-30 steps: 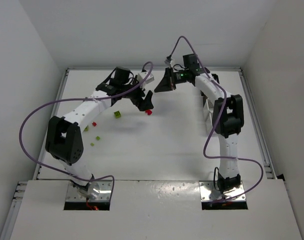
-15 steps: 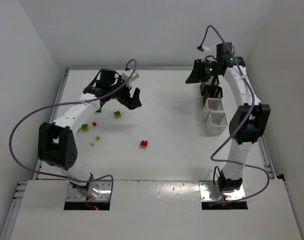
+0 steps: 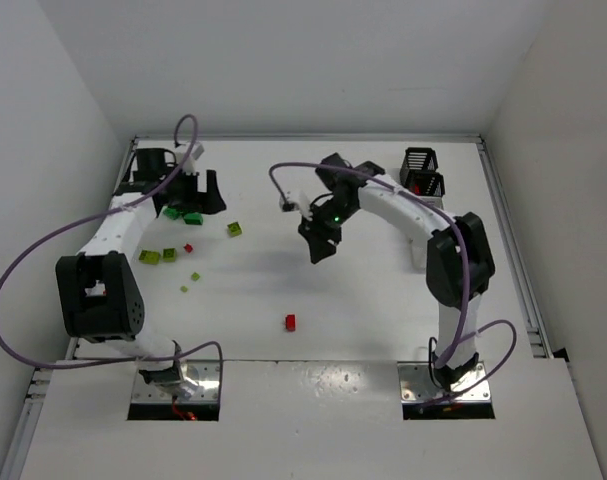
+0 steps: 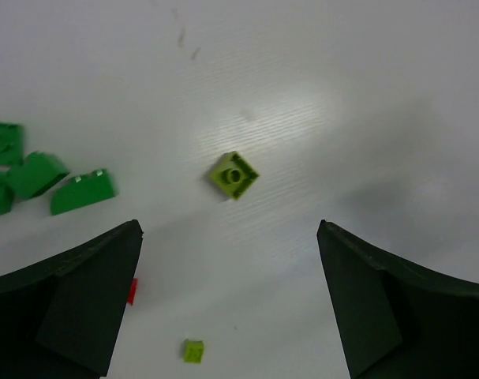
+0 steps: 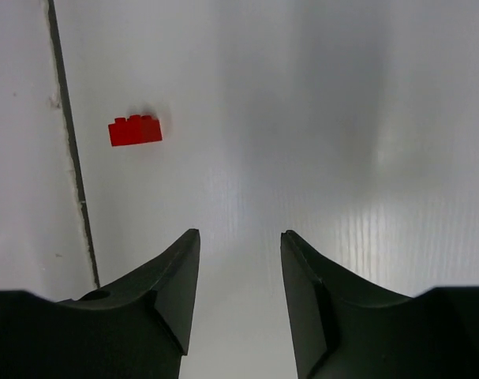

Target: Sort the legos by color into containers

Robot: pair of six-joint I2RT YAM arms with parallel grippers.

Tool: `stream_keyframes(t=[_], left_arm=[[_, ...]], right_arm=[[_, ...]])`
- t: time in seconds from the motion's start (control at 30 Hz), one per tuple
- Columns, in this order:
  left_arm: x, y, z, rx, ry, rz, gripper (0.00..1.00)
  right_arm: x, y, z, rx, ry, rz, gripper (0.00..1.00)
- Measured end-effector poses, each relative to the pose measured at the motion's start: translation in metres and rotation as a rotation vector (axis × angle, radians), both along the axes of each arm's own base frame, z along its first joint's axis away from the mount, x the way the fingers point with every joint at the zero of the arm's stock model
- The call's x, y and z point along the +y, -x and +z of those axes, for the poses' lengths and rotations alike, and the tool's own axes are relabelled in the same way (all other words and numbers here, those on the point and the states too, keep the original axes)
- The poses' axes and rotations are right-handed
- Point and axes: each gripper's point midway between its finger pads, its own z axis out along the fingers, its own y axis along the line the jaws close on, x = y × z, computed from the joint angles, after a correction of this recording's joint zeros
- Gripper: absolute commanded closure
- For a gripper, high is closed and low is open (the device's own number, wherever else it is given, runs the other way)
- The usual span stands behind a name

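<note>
Left fingers (image 4: 73, 300) wide, lined up on lime lego (image 4: 233, 174) for pickup; right fingers (image 5: 164, 292) narrow, empty (red lego (image 5: 135, 131) ahead).

In the top view, the right arm (image 3: 423, 215) hides most of the white containers (image 3: 414, 255). In the left wrist view, the picture's edge cuts off the dark green legos (image 4: 1, 144). A finger (image 4: 73, 308) of the left end effector (image 4: 230, 227) half covers a red lego (image 4: 132, 290).

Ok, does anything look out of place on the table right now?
One red lego lies alone near the front edge of the table, away from the loose legos at left and the containers at far right. The right gripper hangs open, holding nothing.
</note>
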Motion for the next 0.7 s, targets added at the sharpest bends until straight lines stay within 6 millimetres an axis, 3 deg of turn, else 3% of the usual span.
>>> stream_keyframes(t=[0.17,0.33,0.4,0.47,0.7], left_arm=[[0.051,0.003,0.002,0.027,0.004,0.168,0.0],[0.062,0.021,0.014,0.002,-0.011,0.208,0.0],[0.064,0.03,0.013,-0.004,-0.01,0.205,0.0],[0.065,0.04,0.008,0.005,-0.005,0.2,0.0],[0.073,0.083,-0.024,0.057,0.008,0.233,0.0]], right_arm=[[0.036,0.028,-0.02,-0.035,0.012,0.17,0.43],[0.052,0.071,-0.039,-0.026,0.021,0.276,0.38],[0.048,0.094,-0.047,-0.012,0.049,0.31,0.28],[0.047,0.111,-0.049,-0.001,0.068,0.333,0.08],[0.055,0.145,-0.06,-0.062,0.124,0.354,0.12]])
